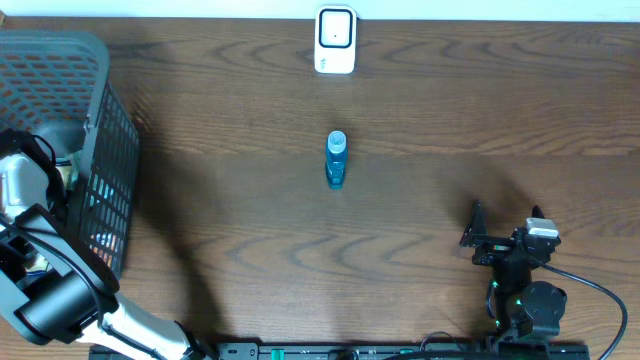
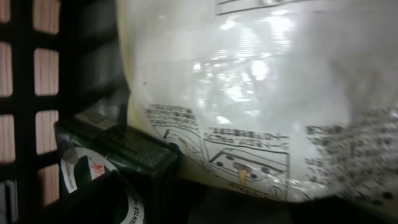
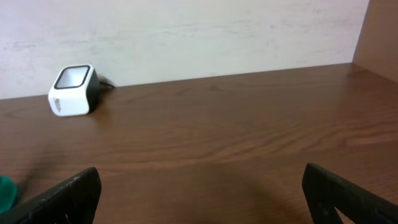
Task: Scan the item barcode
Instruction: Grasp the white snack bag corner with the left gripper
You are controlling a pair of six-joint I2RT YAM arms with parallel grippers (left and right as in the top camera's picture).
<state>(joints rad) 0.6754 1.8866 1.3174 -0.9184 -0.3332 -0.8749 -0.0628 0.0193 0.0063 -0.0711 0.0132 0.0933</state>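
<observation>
The blue bottle [image 1: 335,160] sits mid-tabletop [image 1: 450,120], well apart from the white barcode scanner [image 1: 335,40] at the far edge. The left arm [image 1: 60,300] reaches into the mesh basket [image 1: 110,150]. The left fingers are open. Its camera faces a white printed bag [image 2: 261,93] beside a dark green box [image 2: 118,155]. The right fingers [image 3: 68,193] stand wide apart, holding nothing.

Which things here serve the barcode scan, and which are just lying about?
Job: white box-shaped scanner; grey mesh basket; glossy white plastic packet inside it.
Idle, probably: small blue bottle mid-table; dark green box beside the packet.
</observation>
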